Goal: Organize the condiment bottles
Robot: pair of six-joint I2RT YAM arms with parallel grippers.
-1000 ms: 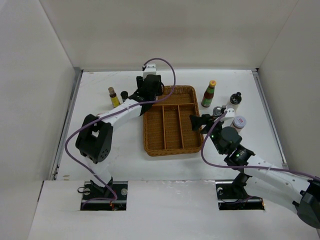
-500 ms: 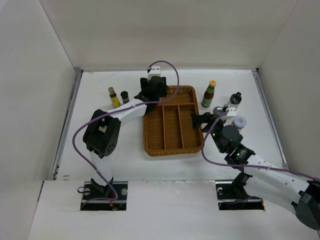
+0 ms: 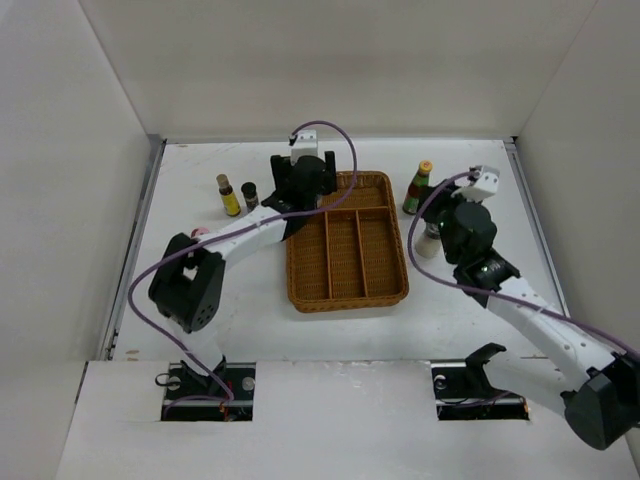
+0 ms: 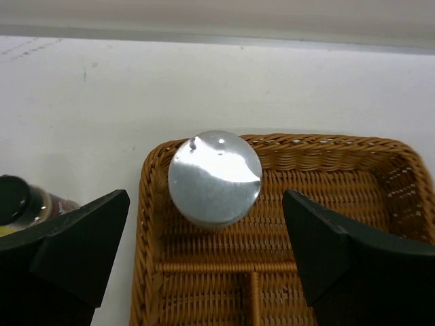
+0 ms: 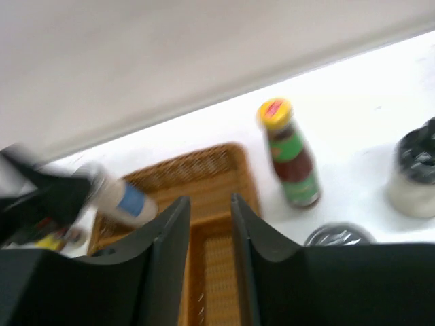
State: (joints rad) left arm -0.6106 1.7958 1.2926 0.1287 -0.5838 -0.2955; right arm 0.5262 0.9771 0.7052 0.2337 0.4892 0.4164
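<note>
Left wrist view has the left gripper with its jaws spread wide and gripping nothing. A silver-lidded shaker stands upright between them with a gap on each side, in the far-left corner of the woven basket. Just outside the left finger sits the black-capped dark jar, on the table beside the basket's wall. Beyond that, in the top view, is the yellow bottle.

The right gripper has its jaws drawn close, with a narrow slot between them and nothing in it. Ahead and to the right of them stands the green-red sauce bottle. Farther right is a black-topped pale shaker. A second silver lid shows just beside the right finger. All three are on the table outside the basket.

The step in hand looks like setting that first shaker into the basket. It seems placed, so the left arm's next move should be a straight lift that does not brush the lid, then a short reach to the dark jar. The right jaws would need to widen before taking the sauce bottle or the shaker beside them.

Count:
- one basket, with a cross compartment at the far end and three long lanes
- two silver-lidded shakers
- one sauce bottle
- one black-topped shaker
- one dark jar
- one yellow bottle

That makes six bottles, one of them in the basket. A pink cap also shows beside the left arm; the right arm hides some of the table.
</note>
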